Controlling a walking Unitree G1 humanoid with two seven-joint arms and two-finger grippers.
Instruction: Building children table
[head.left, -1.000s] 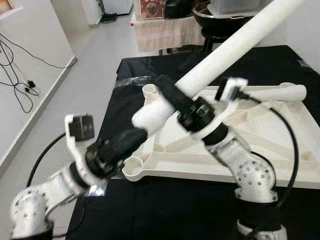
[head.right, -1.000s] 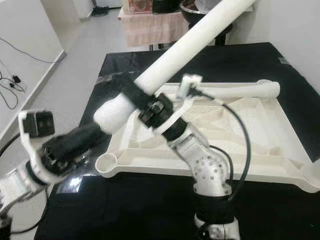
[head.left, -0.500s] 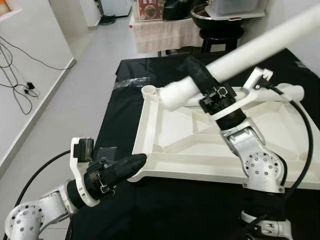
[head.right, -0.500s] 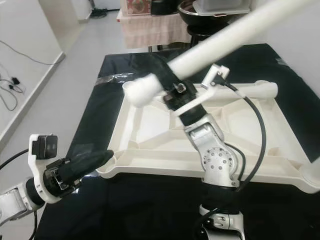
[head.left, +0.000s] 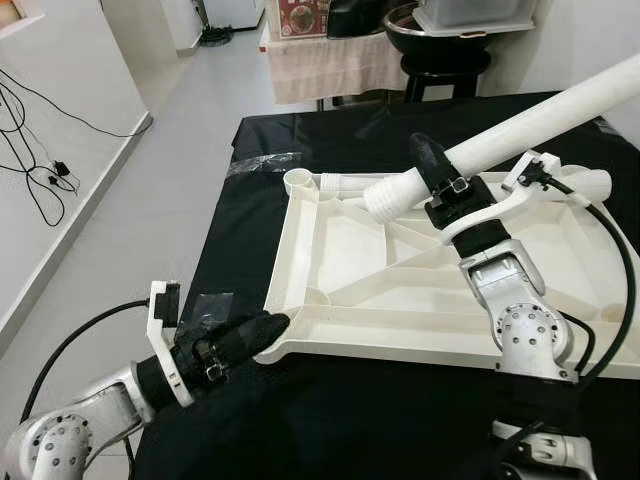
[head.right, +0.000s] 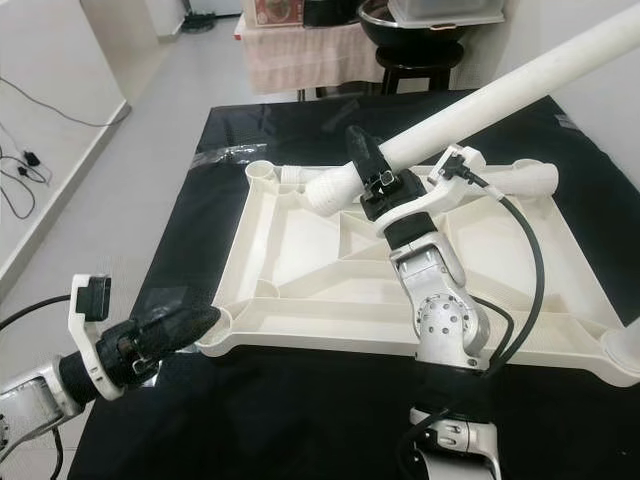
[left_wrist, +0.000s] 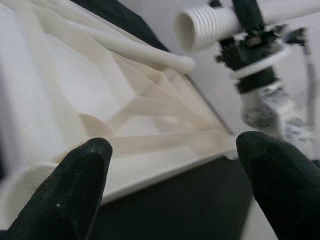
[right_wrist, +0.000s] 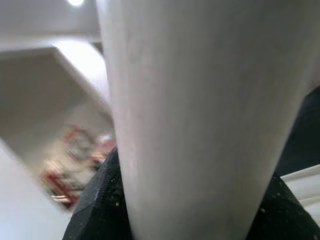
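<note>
No readable text or labels.

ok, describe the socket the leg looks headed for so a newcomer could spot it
On the black table lies an upturned white tabletop. Likely target: the corner socket at its far left corner, an open round cup. The right gripper holds the leg, threaded end nearest it; the near-left socket lies by the left gripper.

Both arms are silver-grey metal with rounded, ball-like joint housings dotted with small holes, the left arm (head.left: 70, 440) at seven o'clock and the right arm (head.left: 520, 330) at four o'clock. Each ends in a black collar and long matte-black fingers (left_wrist: 75, 185), with a white bracket carrying a small black camera block. Black cables loop loosely from the wrists back along each arm.
</note>
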